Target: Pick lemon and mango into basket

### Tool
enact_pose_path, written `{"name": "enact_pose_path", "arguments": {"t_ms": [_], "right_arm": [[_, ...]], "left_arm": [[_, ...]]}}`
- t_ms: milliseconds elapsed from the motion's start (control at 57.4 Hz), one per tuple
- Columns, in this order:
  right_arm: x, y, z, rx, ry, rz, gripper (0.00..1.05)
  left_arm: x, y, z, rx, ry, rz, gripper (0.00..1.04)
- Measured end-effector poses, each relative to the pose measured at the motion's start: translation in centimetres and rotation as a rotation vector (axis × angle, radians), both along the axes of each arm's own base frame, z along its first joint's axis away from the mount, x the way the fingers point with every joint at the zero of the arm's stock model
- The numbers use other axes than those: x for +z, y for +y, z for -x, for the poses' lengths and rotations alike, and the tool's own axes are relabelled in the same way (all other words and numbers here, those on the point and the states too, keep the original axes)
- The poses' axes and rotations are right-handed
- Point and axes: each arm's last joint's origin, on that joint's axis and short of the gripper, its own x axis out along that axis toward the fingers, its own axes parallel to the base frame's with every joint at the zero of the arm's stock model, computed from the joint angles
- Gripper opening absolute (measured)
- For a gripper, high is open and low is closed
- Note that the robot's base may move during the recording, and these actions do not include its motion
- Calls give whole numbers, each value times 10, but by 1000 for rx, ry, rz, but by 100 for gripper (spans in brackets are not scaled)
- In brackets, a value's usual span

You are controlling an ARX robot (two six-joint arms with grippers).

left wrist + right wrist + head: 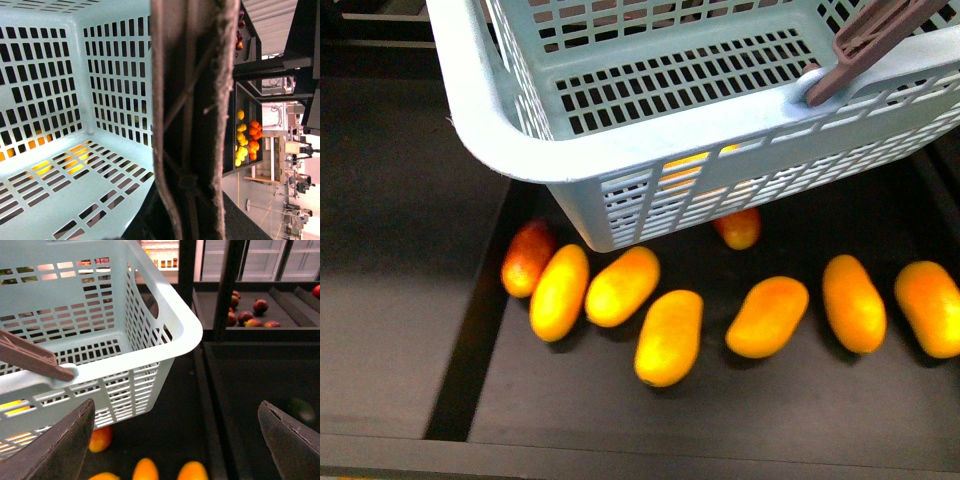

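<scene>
The turquoise basket hangs tilted above a black shelf tray. My left gripper is shut on its brown ribbed handle, which fills the left wrist view and hides the fingers. The basket's slotted floor holds nothing. Several yellow-orange mangoes lie in a row on the tray below it, one reddish. My right gripper is open and empty, beside the basket's corner and above mangoes. Small yellow fruits lie on a far shelf, too small to tell if they are lemons.
A tray divider runs along the left of the mangoes. Black shelf posts stand behind the basket. Dark red fruits lie on a back shelf. Orange fruits sit beside the far yellow ones.
</scene>
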Motion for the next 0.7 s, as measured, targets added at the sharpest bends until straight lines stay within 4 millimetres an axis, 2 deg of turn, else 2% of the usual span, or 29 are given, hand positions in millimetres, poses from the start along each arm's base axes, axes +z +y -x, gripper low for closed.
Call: {"name": "enact_pose_path", "arguments": {"t_ms": [488,697], "right_arm": [[0,0,0,5,1,-2,96],[0,0,0,5,0,-2,96]], "left_arm": [[0,0,0,-2,1,1,6],[1,7,-5,34,-21,-19,6]]}}
